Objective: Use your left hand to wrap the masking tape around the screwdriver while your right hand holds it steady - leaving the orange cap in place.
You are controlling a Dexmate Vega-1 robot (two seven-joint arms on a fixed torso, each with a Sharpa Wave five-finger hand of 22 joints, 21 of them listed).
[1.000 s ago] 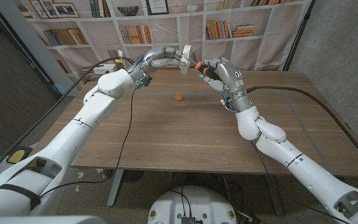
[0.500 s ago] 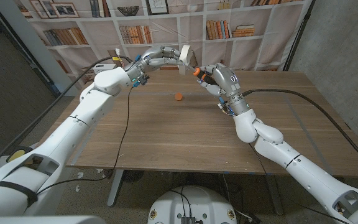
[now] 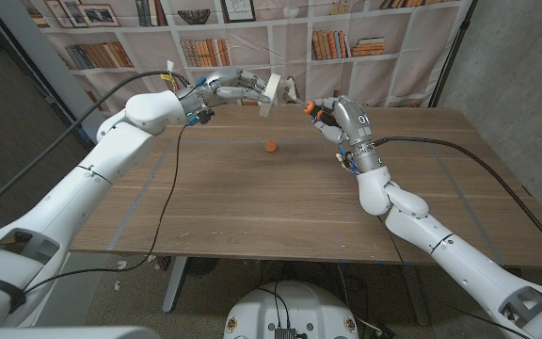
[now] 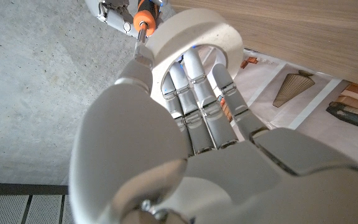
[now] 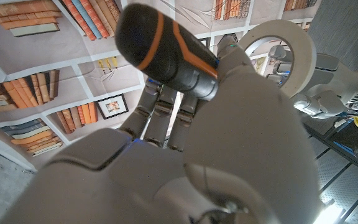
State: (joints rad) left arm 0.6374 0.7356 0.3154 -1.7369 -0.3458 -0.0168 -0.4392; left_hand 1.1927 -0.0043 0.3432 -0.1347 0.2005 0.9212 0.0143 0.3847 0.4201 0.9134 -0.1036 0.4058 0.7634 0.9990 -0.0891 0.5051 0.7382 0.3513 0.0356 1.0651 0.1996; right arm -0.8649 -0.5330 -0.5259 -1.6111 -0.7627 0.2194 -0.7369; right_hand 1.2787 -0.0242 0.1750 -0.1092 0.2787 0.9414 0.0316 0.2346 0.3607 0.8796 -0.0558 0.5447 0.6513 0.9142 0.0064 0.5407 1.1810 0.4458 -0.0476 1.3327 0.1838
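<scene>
My right hand (image 3: 335, 119) grips the screwdriver (image 3: 314, 110) above the table's far side; its black handle with an orange band (image 5: 160, 50) juts out past the fingers. My left hand (image 3: 236, 87) holds the white masking tape roll (image 3: 269, 91), with its fingers pushed through the roll's hole (image 4: 194, 31). The roll hangs a short way to the left of the screwdriver, whose orange collar and metal shaft (image 4: 143, 17) point toward it. From the right wrist the roll (image 5: 286, 51) shows beyond the handle. A small orange cap (image 3: 270, 146) lies on the table below the two hands.
The wooden table (image 3: 280, 202) stretches toward me from the hands. A wall of bookshelves (image 3: 205, 47) stands behind the far edge. A grey concrete wall (image 3: 516, 56) is at the right.
My left hand has carried the tape roll left, away from the screwdriver. My right hand has shifted slightly right with the screwdriver. The orange cap has stayed put.
</scene>
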